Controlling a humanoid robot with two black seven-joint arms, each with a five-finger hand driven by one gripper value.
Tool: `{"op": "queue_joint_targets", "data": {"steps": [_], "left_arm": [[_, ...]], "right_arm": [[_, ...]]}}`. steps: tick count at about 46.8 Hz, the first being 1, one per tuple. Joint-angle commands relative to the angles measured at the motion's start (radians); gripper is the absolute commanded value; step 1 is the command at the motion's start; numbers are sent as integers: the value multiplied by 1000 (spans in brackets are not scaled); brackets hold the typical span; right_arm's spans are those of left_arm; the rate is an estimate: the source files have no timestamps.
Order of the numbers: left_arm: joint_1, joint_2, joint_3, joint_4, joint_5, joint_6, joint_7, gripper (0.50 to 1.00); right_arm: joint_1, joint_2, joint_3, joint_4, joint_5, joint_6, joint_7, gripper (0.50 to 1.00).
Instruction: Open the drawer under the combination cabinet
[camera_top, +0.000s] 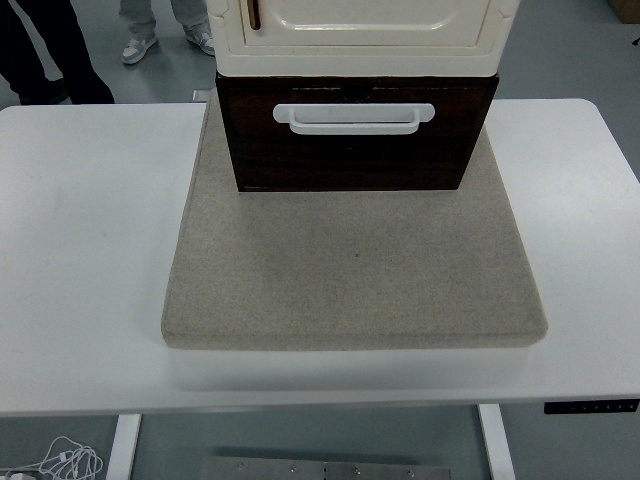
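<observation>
The combination cabinet stands at the back middle of the table on a grey felt mat (350, 270). Its cream upper part (365, 30) has a door with a brown handle (254, 12). Below it is the dark brown drawer (352, 140), closed, with a white bar handle (354, 117) across its front. Neither of my hands is in view.
The white table (90, 250) extends to both sides of the mat. Beyond the far edge at the top left stand a person's dark trouser legs (45, 50) and another person's shoes (140, 47). A control panel (590, 406) sits on the table's front edge at the right.
</observation>
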Motion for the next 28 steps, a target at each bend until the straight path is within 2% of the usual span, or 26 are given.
{"op": "queue_joint_targets", "data": {"steps": [1,9,28], "left_arm": [[-8,4,-2,-81,56,2,0,1000],[-48,9,15,-207,79,26,1,1000],[-216,102,375,-559,82,28,1,1000]], "right_arm": [[0,0,0,0,0,0,0,926],[0,0,0,0,0,0,0,926],[0,0,0,0,0,0,0,926]]}}
